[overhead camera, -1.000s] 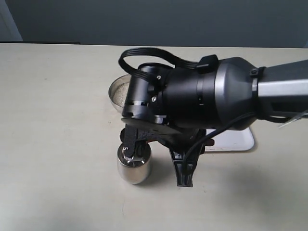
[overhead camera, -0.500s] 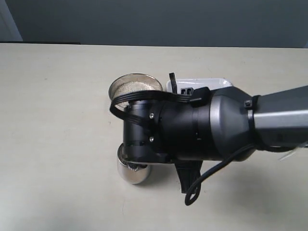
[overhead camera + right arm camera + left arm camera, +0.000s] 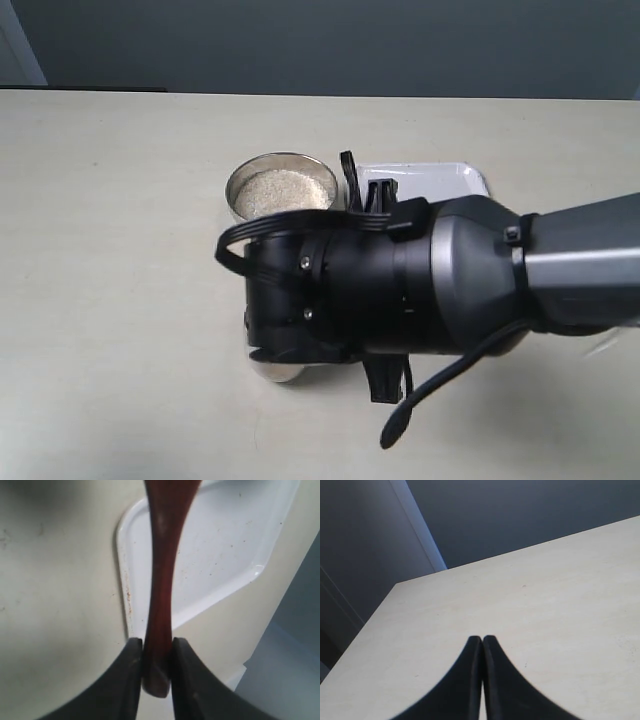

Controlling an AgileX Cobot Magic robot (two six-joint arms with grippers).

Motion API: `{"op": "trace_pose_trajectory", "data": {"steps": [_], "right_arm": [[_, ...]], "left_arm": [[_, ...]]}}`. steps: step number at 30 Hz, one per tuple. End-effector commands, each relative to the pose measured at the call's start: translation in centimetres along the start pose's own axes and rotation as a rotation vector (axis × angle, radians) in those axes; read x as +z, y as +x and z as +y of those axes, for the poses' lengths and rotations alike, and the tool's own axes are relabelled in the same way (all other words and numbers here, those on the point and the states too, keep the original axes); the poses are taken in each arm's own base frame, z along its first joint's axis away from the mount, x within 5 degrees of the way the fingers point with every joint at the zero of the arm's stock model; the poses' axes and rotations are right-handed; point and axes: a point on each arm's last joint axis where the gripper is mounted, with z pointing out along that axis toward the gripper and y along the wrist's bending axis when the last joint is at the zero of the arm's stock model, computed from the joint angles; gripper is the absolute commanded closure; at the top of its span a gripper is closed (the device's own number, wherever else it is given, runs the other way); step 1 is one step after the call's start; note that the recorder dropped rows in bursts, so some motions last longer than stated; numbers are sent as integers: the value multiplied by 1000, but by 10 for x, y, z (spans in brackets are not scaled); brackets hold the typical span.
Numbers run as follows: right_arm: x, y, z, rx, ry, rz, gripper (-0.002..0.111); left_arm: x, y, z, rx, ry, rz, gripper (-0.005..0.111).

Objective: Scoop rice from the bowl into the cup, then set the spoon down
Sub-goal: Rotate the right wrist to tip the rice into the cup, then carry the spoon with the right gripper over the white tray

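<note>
- Rice (image 3: 285, 190) fills the bowl (image 3: 233, 200), which stands on the table (image 3: 120, 260) just beside a white tray (image 3: 440, 178).
- Clamped between the two fingers of the right gripper (image 3: 158, 647) is the slim handle of the spoon (image 3: 161, 580), seen over the tray's corner in the right wrist view; its scooping end is out of sight.
- Near the bowl, the cup (image 3: 278, 371) is mostly hidden under the right arm (image 3: 420, 290); only a steel sliver shows.
- Off to the side, the left gripper (image 3: 482, 644) has its fingers pressed together with nothing between them, above bare tabletop.
</note>
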Motion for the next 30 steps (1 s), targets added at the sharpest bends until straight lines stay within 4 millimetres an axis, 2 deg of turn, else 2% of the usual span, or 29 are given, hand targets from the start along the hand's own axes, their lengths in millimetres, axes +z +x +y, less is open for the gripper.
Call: {"op": "trace_pose_trajectory", "data": {"steps": [1,9,19,30], "right_arm": [[-5,0,-3,-15,62,-14,109],[-6,-1,-4,-28,94,-19,109],[-3,1,10,-48,136,-6,109],[1,3,6,-15,229,-9,109]], "left_arm": [[-1,-2,0,-6,-1,-14,106],[-1,-2,0,-6,-1,-14,106],[-1,-2,0,-6,-1,-14,106],[-1,-2,0,-6,-1,-14,106]]}}
